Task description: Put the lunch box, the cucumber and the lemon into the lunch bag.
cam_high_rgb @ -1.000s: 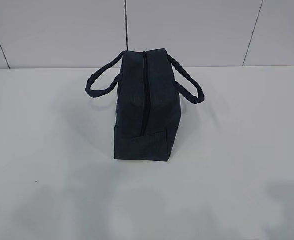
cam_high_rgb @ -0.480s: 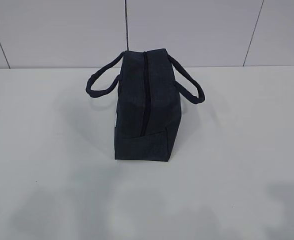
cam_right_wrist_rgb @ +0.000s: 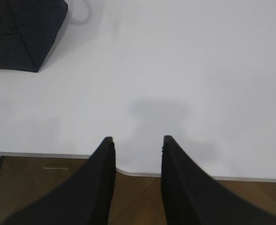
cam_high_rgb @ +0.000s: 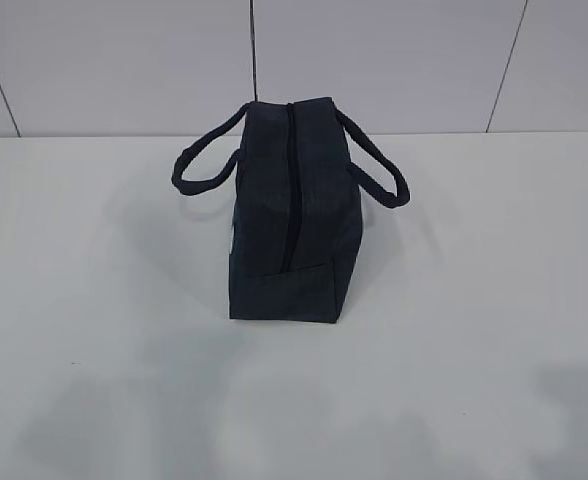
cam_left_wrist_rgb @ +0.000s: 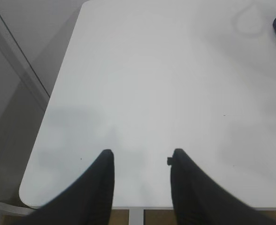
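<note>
Lunch bag (cam_high_rgb: 292,215) zipped, alone on table (cam_high_rgb: 474,300), apparently packed; left gripper (cam_left_wrist_rgb: 140,161) and right gripper (cam_right_wrist_rgb: 137,146) jaws apart, empty

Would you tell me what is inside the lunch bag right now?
That cannot be seen: the lunch bag stands zipped shut on the white table, its fabric hiding any contents. No lunch box, cucumber or lemon shows anywhere.

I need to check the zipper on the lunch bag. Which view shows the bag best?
The exterior view: the whole lunch bag with its closed zipper. The right wrist view catches one corner; the left wrist view only a sliver.
</note>
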Robot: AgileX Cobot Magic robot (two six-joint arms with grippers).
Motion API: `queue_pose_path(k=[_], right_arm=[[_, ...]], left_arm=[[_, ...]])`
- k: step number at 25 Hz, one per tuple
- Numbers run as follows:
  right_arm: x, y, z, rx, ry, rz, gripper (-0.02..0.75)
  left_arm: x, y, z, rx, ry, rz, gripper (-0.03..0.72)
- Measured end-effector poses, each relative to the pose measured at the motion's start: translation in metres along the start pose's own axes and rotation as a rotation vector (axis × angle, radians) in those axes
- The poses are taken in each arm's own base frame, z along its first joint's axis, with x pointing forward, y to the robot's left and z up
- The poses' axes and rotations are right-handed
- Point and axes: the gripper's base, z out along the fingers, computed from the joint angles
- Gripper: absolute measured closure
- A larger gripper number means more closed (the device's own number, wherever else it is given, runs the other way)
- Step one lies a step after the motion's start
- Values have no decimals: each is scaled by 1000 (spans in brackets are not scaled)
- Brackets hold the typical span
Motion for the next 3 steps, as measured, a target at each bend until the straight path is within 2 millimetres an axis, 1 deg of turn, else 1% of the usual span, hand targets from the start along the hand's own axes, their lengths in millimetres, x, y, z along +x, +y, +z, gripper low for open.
queue_pose_path(k=[3], right_arm=[[0, 0, 0, 0, 0, 0, 482]], left_arm=[[0, 0, 0, 0, 0, 0, 402]])
